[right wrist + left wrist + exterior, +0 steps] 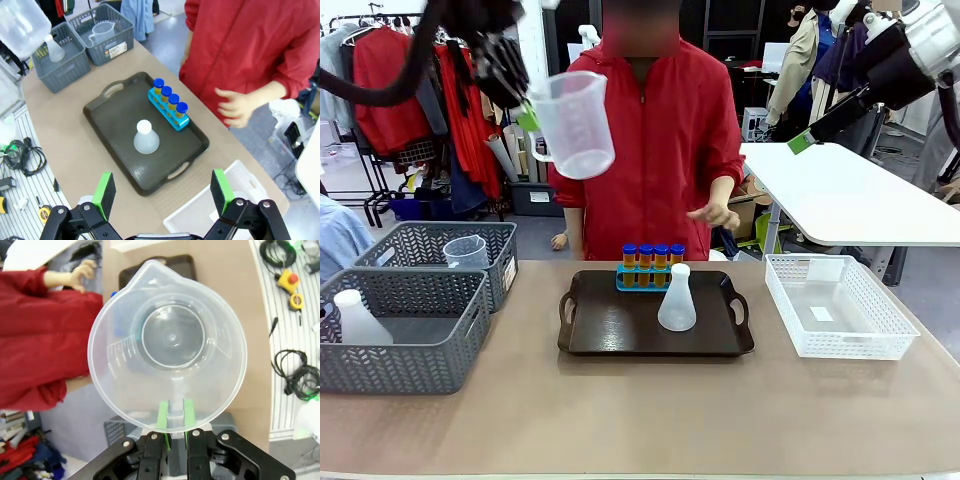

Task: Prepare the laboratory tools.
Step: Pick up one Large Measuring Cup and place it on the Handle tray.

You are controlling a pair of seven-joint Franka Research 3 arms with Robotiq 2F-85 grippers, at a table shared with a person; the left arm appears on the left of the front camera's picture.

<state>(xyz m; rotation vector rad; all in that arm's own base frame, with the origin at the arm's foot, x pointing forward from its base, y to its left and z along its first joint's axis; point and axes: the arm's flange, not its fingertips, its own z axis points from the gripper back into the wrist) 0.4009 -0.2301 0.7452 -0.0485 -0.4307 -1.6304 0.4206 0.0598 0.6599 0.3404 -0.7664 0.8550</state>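
- Left gripper [175, 416] clamps the clear measuring jug [575, 125] by its handle, high at far left — translucent, moulded scale, digits unreadable.
- Right gripper [163, 191] — fingers spread wide apart.

Tan table [640, 420], four items directly on it. Left side: two grey mesh baskets, near one [410, 365] at the front, far one [498, 270] just behind it, touching or nearly so. Centre: dark brown tray with handles [610, 325], long side toward the robot. Right: white lattice basket [850, 346], apart from the tray.
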